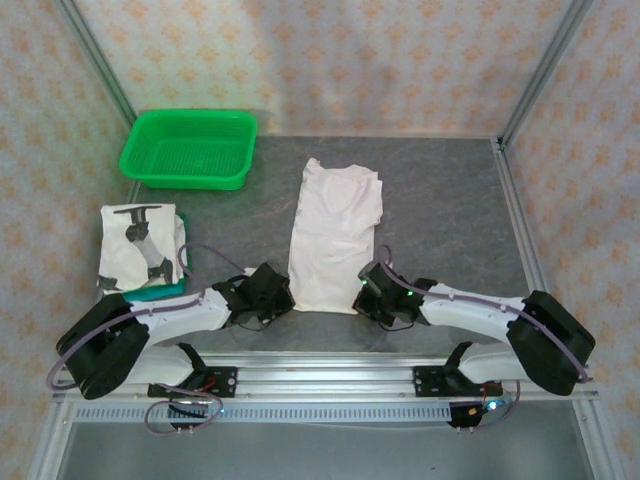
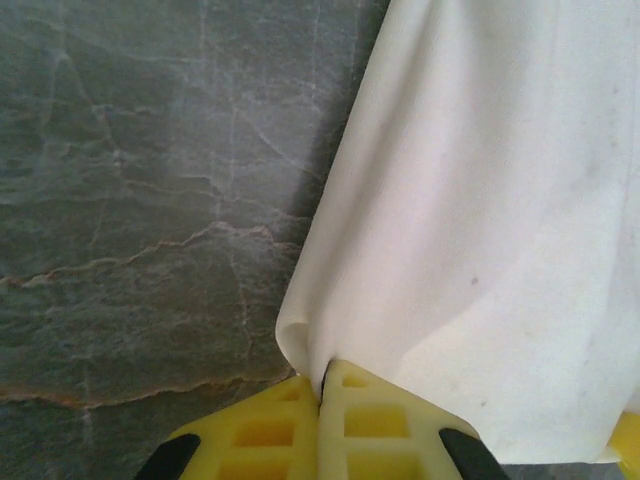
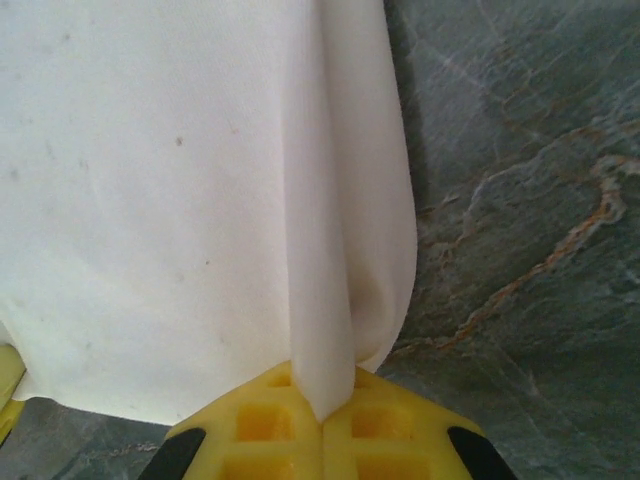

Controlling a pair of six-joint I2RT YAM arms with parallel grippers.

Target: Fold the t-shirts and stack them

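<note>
Left gripper [image 1: 285, 298] is clamping tight on the near-left corner of the soft white cotton t-shirt [image 1: 335, 225]. The shirt is lying as a long lengthwise-folded strip mid-way across the grey marbled tabletop [image 1: 450, 200], collar end away from the arms. Right gripper [image 1: 362, 292] is clamping tight on the near-right corner. In the left wrist view the yellow fingers [image 2: 380, 420] are biting only a thin bit of hem, so that corner is probably slipping out first if the lift is going fast. In the right wrist view a doubled ridge of cloth is running into the jaws: a deeper bite, but the layers could be sliding apart. The two arms rising unevenly would be skewing the fold, and dragging low would be bunching the cloth. The green plastic mesh basket [image 1: 190, 150] is sitting far left, with nothing lying in it. The folded white t-shirt with dark printed marks [image 1: 140, 245] is lying near the left arm, on something teal [image 1: 150, 293]; cannot tell what. Swinging across could be knocking that pile.
</note>
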